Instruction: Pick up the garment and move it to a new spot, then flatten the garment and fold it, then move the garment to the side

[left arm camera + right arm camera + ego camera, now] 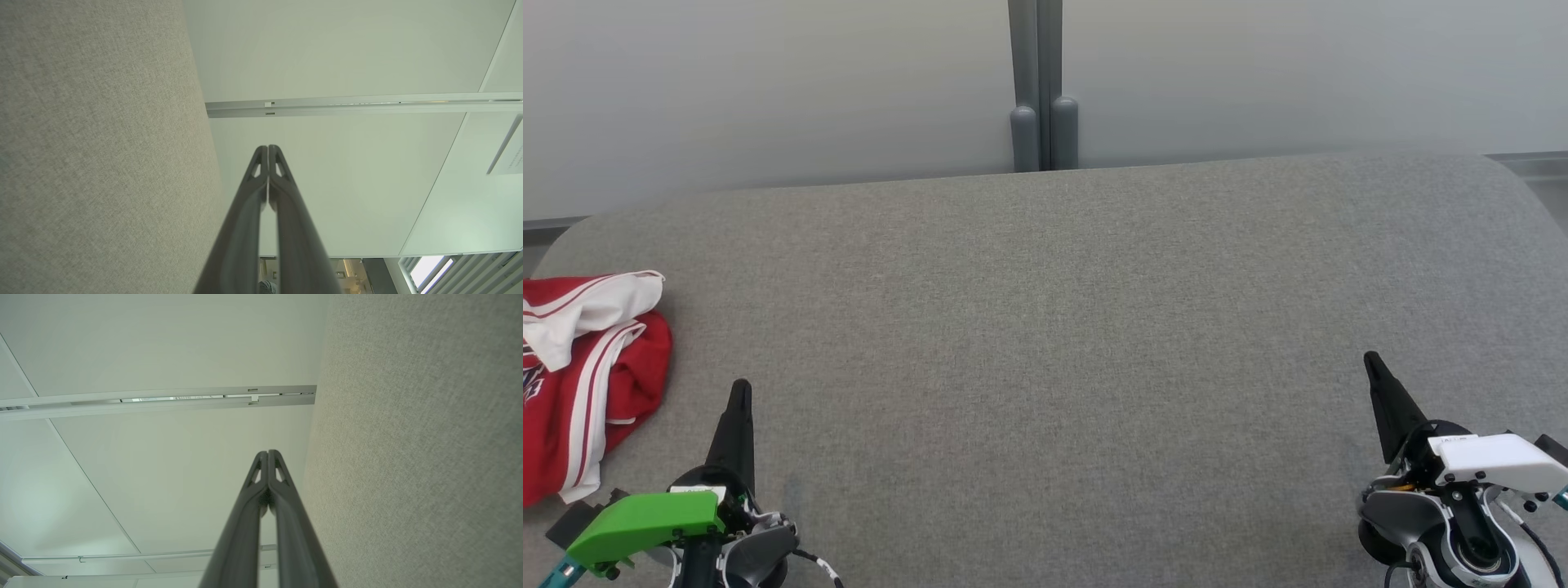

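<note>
Grey tbl: garment near L pincer, on its L.

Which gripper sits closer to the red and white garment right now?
The left gripper, green-capped, just beside the garment; the white-capped right gripper sits far across from it.

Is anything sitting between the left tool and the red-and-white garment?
Nothing visible does. The left tool, shut, sits just to the right of the crumpled garment in the head view, and the gap between them shows just the grey upholstered surface.
</note>
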You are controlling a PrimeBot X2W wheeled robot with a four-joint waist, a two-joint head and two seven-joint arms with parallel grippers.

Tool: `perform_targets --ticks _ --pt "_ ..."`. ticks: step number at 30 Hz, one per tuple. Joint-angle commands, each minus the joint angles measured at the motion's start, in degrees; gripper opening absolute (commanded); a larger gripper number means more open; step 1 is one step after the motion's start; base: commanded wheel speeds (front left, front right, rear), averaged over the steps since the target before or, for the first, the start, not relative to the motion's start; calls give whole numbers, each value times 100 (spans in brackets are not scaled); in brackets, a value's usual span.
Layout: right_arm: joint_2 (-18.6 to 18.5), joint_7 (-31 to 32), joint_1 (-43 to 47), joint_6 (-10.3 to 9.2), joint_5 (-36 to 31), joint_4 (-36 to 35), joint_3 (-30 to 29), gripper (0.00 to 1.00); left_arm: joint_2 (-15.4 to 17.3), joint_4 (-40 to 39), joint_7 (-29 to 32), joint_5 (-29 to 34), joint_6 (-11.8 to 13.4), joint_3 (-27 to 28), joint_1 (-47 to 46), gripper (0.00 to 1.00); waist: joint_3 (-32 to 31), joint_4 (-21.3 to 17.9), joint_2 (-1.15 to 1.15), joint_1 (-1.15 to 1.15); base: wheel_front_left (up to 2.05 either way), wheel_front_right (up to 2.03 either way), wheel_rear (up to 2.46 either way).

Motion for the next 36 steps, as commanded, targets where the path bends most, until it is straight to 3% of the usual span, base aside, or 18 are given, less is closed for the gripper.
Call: perform_targets --ticks 1,36 --pt "-24 10 -29 2 29 -17 -13 0 40 -15 11 3 -23 18 -53 0 0 0 0 0 0 0 0" --pt "-24 10 -29 2 29 -16 -13 0 41 -15 11 3 -23 18 -53 0 0 0 0 0 0 0 0"
